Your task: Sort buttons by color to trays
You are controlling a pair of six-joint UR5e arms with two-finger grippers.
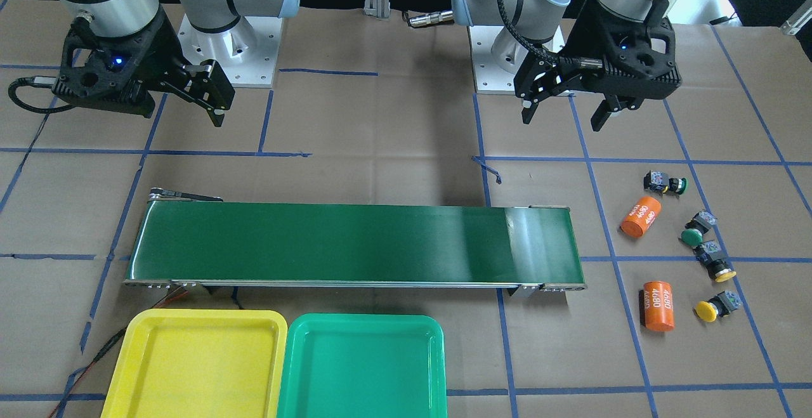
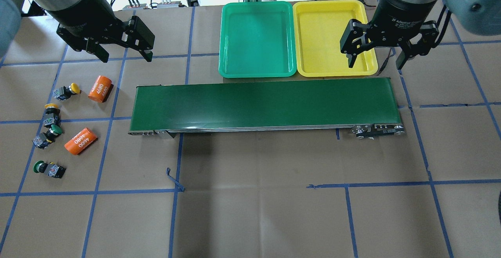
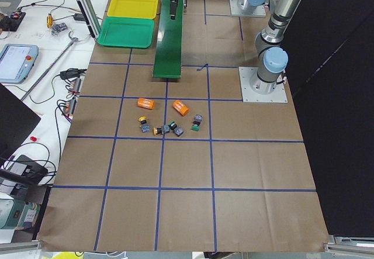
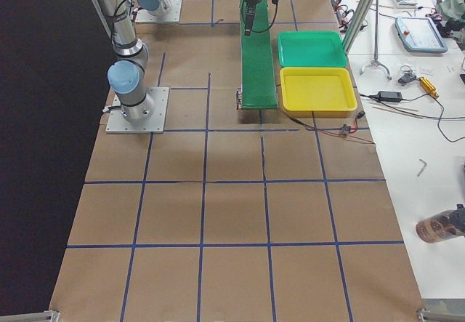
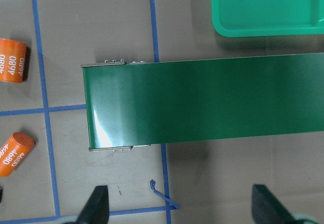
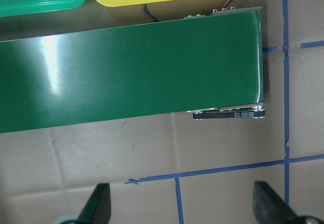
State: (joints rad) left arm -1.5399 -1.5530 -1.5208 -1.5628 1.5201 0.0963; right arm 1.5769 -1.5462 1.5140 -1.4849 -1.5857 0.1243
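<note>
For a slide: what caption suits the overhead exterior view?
Left pincer and right pincer open; four buttons beside conveyor; green tray and yellow tray empty.

Table (image 2: 274, 219) holds conveyor belt (image 2: 266, 103), green tray (image 2: 258, 73), yellow tray (image 2: 336, 73), buttons (image 2: 67, 91), orange cylinders (image 2: 100, 89).

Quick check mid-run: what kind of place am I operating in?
Probably a robotics lab test cell: a paper-covered table gridded with blue tape, a short standalone conveyor belt, and a side bench strewn with cables and a handheld screen.
</note>
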